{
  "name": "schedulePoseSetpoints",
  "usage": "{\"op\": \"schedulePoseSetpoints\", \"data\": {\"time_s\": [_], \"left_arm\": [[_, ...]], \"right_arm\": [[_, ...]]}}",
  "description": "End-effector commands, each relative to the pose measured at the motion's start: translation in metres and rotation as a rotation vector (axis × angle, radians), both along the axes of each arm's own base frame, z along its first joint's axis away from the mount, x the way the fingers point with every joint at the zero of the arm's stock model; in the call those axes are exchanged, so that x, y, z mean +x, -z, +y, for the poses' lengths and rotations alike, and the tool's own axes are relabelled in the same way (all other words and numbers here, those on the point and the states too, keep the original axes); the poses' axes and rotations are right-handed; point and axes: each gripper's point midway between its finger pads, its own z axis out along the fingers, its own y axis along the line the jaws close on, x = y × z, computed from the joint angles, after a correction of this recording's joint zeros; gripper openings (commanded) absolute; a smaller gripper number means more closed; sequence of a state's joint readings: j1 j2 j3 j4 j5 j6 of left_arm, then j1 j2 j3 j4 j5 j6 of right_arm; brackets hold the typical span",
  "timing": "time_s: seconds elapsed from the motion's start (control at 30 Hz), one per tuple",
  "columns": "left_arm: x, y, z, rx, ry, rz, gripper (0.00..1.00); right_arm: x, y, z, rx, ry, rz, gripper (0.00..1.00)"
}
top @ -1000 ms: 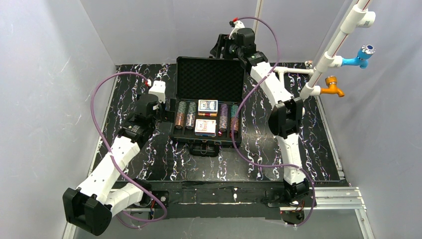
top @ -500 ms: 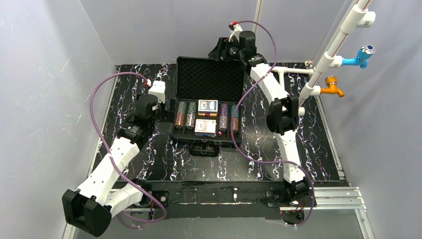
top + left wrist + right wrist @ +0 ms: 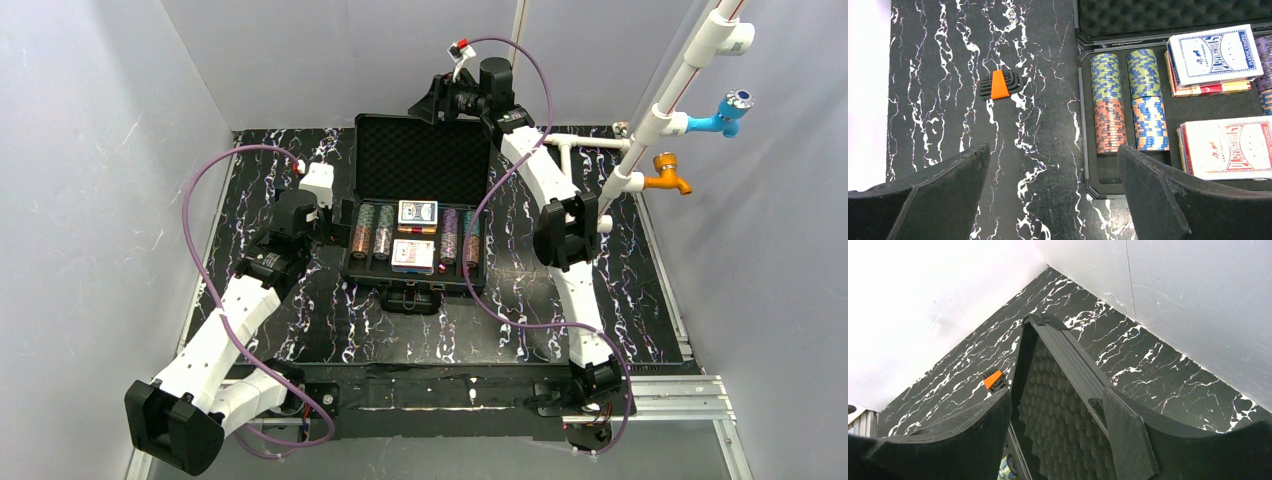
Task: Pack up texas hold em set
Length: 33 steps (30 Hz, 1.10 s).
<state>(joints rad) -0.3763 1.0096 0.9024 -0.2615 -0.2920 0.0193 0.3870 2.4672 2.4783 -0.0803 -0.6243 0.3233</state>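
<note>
Black table holds the full case. Right claw has moved up over the lid at 12 o'clock, fingers apart, so shutting it looks next. Left claw is apart too.

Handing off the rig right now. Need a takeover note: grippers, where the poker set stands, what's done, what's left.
Left gripper: open, holding nothing, hovering over the table by the left wall of the case base.
Right gripper: open, jaws either side of the top rim of the upright lid, not clamped.
Chip stacks, blue deck and red deck sit in the base.
Done: visible contents loaded.
Left: probably lower the lid and shut the case.
Hex key set lies on the table left of the case.
</note>
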Motion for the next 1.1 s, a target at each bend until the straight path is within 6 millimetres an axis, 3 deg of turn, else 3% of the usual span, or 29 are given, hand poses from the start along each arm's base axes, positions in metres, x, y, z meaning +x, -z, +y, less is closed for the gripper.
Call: {"op": "schedulePoseSetpoints", "data": {"time_s": [0.0, 0.33, 0.47, 0.83, 1.07], "left_arm": [[-0.001, -0.013, 0.001, 0.004, 0.006, -0.028, 0.98], [-0.001, -0.014, 0.000, 0.003, 0.010, -0.028, 0.98], [-0.001, -0.013, 0.000, 0.005, 0.009, -0.025, 0.98], [-0.001, -0.013, 0.001, 0.009, 0.009, -0.024, 0.98], [-0.002, -0.015, 0.001, 0.010, 0.010, -0.027, 0.98]], "right_arm": [[0.008, -0.013, 0.000, -0.010, 0.002, -0.111, 0.75], [0.020, 0.010, -0.006, -0.084, 0.063, -0.116, 0.76], [0.004, 0.013, 0.004, -0.107, -0.024, -0.134, 0.75], [-0.036, -0.003, 0.026, -0.060, -0.224, -0.171, 0.74], [-0.055, -0.002, 0.026, -0.101, -0.275, -0.167, 0.74]]}}
